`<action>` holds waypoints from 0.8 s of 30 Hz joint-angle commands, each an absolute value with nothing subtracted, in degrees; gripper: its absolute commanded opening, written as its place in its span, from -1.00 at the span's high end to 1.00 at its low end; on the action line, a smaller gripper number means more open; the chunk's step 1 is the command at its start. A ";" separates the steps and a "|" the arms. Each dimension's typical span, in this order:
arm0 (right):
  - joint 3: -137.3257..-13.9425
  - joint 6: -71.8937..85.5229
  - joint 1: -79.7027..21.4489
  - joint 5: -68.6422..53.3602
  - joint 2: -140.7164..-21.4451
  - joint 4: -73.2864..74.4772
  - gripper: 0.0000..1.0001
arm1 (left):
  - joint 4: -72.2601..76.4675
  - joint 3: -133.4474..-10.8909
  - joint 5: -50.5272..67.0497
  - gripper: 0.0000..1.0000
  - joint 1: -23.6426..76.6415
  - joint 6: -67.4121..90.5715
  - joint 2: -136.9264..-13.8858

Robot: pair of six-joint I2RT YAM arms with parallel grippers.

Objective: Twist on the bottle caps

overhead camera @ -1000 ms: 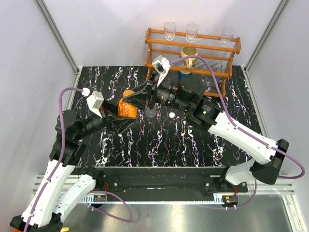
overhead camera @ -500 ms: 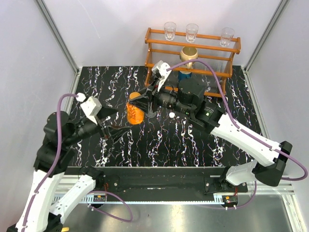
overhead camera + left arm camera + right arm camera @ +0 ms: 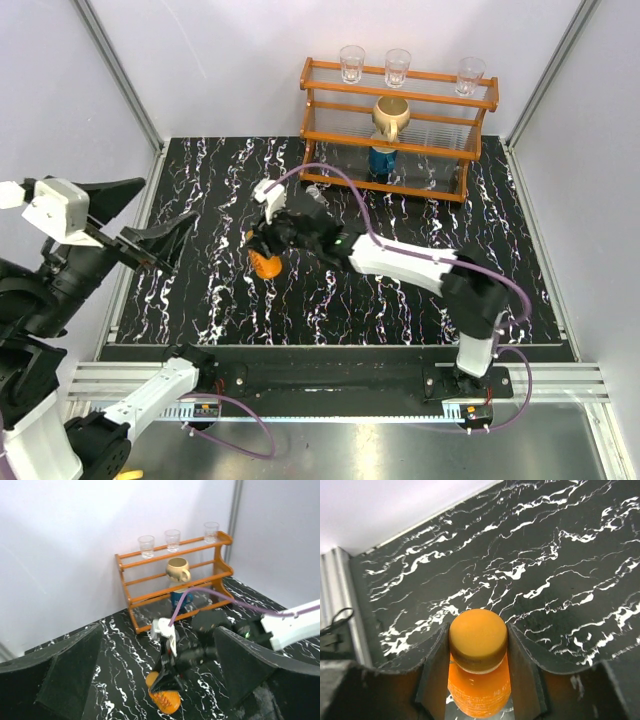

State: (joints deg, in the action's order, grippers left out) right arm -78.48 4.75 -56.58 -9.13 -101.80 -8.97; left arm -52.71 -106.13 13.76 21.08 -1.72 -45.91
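Observation:
The short orange bottle [image 3: 266,266] is near the middle of the black marbled table [image 3: 400,300]. Its orange cap [image 3: 478,639] sits on its neck. My right gripper [image 3: 478,636] is shut on that cap, one black finger on each side, with the bottle body [image 3: 480,692] below. The left wrist view shows the same bottle [image 3: 169,701] under the right gripper [image 3: 167,677]. My left gripper [image 3: 168,198] is raised at the far left, wide open and empty, well away from the bottle. The blue cap and the clear bottle cannot be made out for certain.
A wooden rack [image 3: 400,105] stands at the table's back. It carries three clear glasses [image 3: 398,66] on top and a tan mug [image 3: 390,115] on its middle shelf. A blue thing [image 3: 382,160] stands below the mug. Grey walls close in left and right.
My left gripper opened, let go of the orange bottle and drew back up to the far left. My right gripper, still on the cap, moved down and a little left with the bottle.

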 commanded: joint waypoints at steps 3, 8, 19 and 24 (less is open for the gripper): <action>-91.83 -1.39 -59.23 -6.77 -116.26 -21.07 0.53 | -56.16 -107.05 4.31 -0.98 20.92 1.30 -47.90; -97.03 -3.16 -60.38 -3.96 -125.50 -31.10 0.48 | -55.90 -106.17 4.22 -0.98 20.92 2.02 -47.37; -103.71 -6.25 -63.28 4.04 -136.31 -39.90 0.38 | -55.02 -102.75 4.48 -0.98 20.92 3.69 -46.41; -100.21 -4.66 -64.51 6.32 -136.67 -42.71 0.37 | -54.58 -101.87 4.57 -0.98 20.92 4.30 -46.32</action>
State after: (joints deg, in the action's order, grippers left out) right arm -101.01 -5.02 -63.26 2.50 -136.68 -35.75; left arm -56.97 -102.17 5.93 21.08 2.66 -46.83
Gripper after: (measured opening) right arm 0.489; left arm 0.987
